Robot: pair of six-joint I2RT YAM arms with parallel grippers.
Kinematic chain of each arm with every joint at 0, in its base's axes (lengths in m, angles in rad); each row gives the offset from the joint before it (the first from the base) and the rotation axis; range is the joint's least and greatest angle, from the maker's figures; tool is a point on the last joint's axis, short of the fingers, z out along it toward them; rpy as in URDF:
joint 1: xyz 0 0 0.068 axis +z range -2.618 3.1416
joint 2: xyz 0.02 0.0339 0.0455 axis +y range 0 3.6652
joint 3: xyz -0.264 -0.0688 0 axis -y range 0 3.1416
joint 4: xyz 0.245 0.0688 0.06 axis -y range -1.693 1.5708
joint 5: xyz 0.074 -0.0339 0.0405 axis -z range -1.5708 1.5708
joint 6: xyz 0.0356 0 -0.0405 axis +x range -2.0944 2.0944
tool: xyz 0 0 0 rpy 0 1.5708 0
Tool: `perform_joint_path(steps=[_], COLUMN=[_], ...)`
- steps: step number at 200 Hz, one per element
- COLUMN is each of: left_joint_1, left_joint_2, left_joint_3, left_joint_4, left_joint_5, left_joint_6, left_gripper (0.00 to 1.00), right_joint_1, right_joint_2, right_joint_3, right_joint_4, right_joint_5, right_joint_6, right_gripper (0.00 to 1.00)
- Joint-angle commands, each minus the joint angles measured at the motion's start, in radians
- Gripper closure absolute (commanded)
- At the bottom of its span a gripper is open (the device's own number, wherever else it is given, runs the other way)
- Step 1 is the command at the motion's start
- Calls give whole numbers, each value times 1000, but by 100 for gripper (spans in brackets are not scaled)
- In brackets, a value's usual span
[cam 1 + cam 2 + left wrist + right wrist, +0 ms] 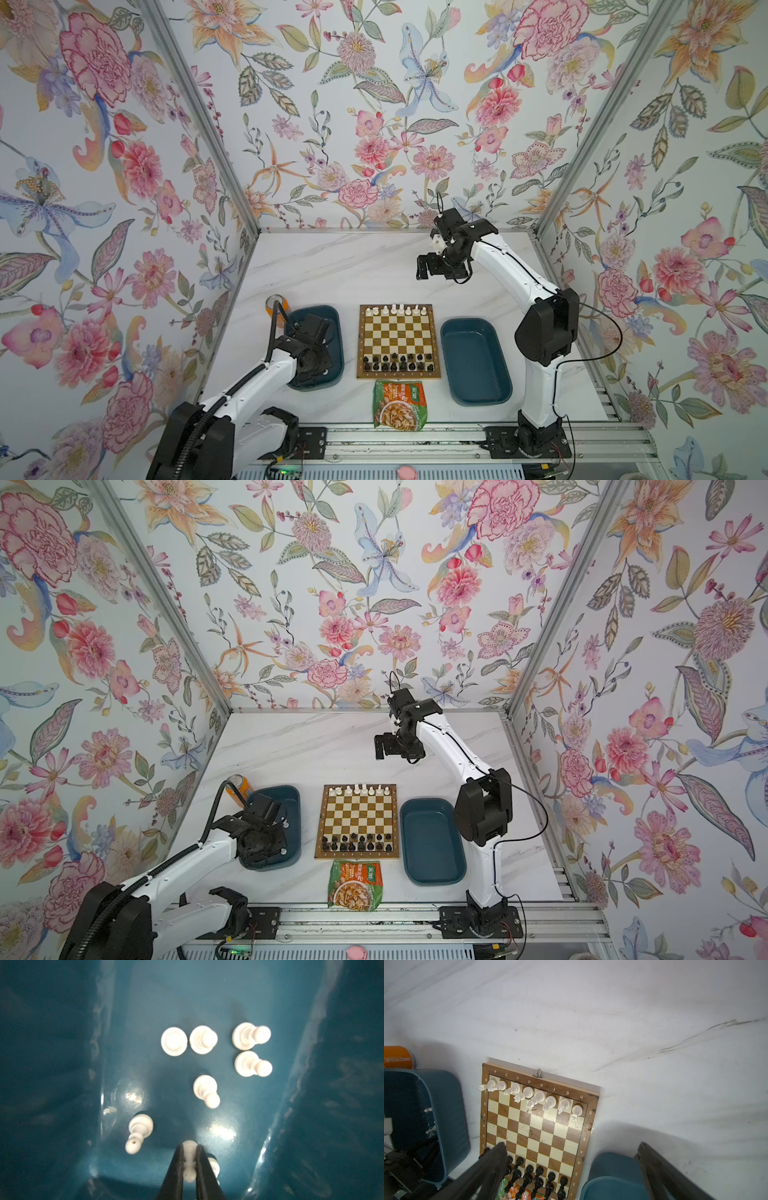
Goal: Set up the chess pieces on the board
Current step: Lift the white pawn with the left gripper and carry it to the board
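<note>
My left gripper (189, 1147) reaches down into the dark teal left tray (332, 316) and is shut on a white pawn (189, 1160), pinched at its stem between the black fingers (176, 1169). Several more white pawns (174, 1041) lie or stand on the tray floor (207, 1001). In both top views the left wrist hides that gripper. The board (399, 376) lies mid-table, with white pieces (399, 309) along its far row and black pieces (399, 362) in its two near rows. My right gripper (571, 1148) hangs open and empty above the table behind the board (539, 1126).
An empty teal tray (473, 361) sits right of the board. An orange can (276, 305) stands behind the left tray. A green snack packet (399, 405) lies against the board's near edge. Aluminium rails (415, 436) run along the table front.
</note>
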Motion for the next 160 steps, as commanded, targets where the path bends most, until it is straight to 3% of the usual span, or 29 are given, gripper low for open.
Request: perform_joint_path(steps=[1, 111, 160], left_joint_1=[10, 10, 8], left_joint_2=[7, -8, 72], left_joint_3=[22, 247, 389], left_joint_4=[-12, -216, -188], left_joint_5=[-27, -76, -53], left_joint_6=[10, 70, 102], left_gripper=[88, 91, 92], right_joint_1=[-7, -6, -7], right_joint_2=[-23, -38, -69], right_joint_3=[-2, -20, -27], right_joint_4=[-20, 0, 5], right_joint_5=[3, -44, -38], right_joint_6=[-19, -21, -22], right_gripper=[1, 1, 1])
